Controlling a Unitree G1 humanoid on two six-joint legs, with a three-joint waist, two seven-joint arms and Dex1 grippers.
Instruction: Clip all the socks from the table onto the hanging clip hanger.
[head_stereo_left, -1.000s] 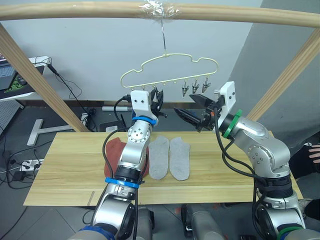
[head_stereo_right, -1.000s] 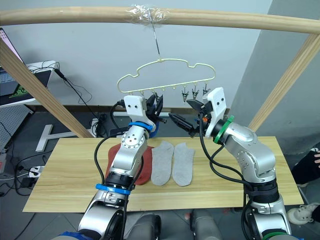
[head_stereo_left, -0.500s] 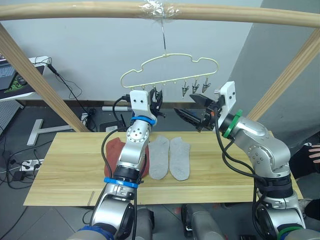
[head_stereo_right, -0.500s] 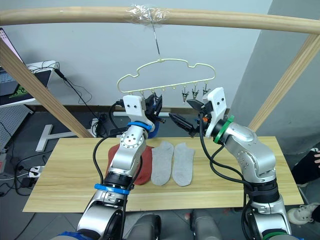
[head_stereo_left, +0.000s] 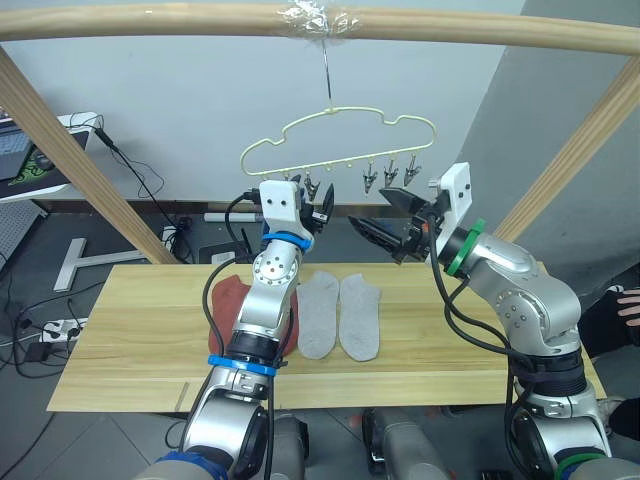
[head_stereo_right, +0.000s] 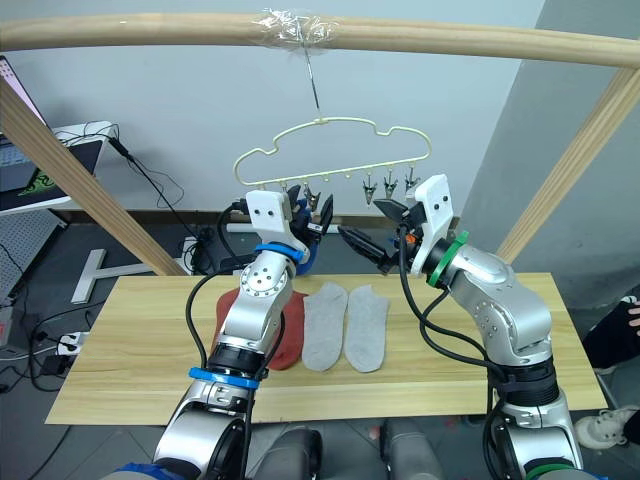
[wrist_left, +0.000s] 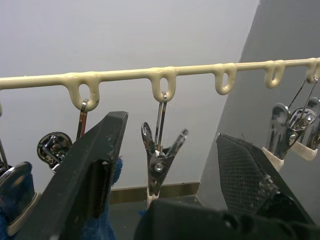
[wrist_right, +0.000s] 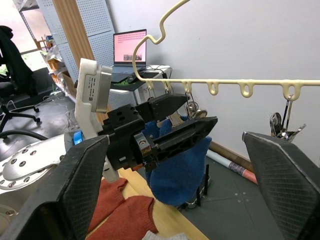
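The hanger hangs by its hook from the wooden pole above the bench. 2 blue socks already hang from clips near the hanger's left end, just behind the left claw. That claw is raised to the lower bar with its fingers spread around an empty clip and has nothing between them, though blue fabric brushes the outer side of 1 finger. The right claw hovers just beside it under the bar, wide open and empty.

On the bench lie 2 grey socks side by side, and rust-red socks partly hidden behind the left arm. No blue sock can be made out there. So the job looks partly done: 2 socks clipped as far as shows, at least 4 still to lift and clip.
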